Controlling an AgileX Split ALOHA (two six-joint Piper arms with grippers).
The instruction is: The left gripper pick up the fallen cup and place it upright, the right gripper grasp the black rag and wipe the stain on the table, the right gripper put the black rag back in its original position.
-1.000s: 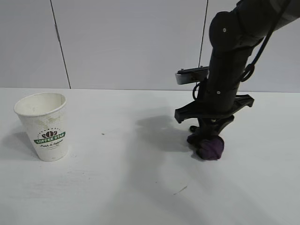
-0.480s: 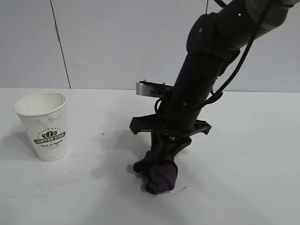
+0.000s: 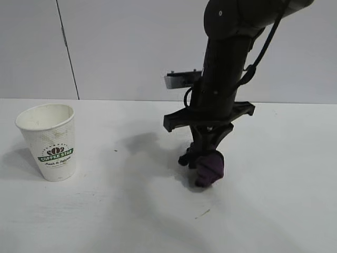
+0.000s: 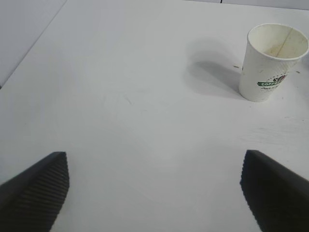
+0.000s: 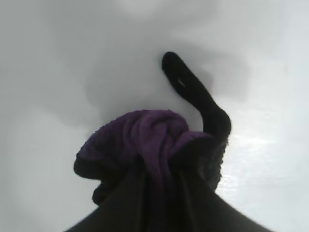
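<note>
The rag (image 3: 210, 167), a dark purple lump with black parts, sits pressed against the desk (image 3: 274, 211) a little right of the middle in the exterior view. The right claw (image 3: 207, 158) comes down on it from straight above, its black fingers clenched on the cloth. In the right wrist view the rag (image 5: 145, 145) bunches out from between the fingers, and a black strip of it curls away across the white surface.

The right arm (image 3: 226, 63) stands nearly upright over the rag, with a black cable running along it and a small grey plate sticking out from its side. Its shadow falls on the desk beside the rag, toward the cup. A thin dark speck (image 3: 202, 213) lies on the desk nearer the camera than the rag, apart from it.

The cup (image 3: 50, 142) stands upright, mouth up, at the far left of the exterior view, well apart from the rag, its green logo band facing the camera.

The left claw (image 4: 154, 188) hangs released above bare desk; its two ridged black fingertips (image 4: 38, 186) are spread wide apart, and the cup (image 4: 271, 63) stands well beyond them.
</note>
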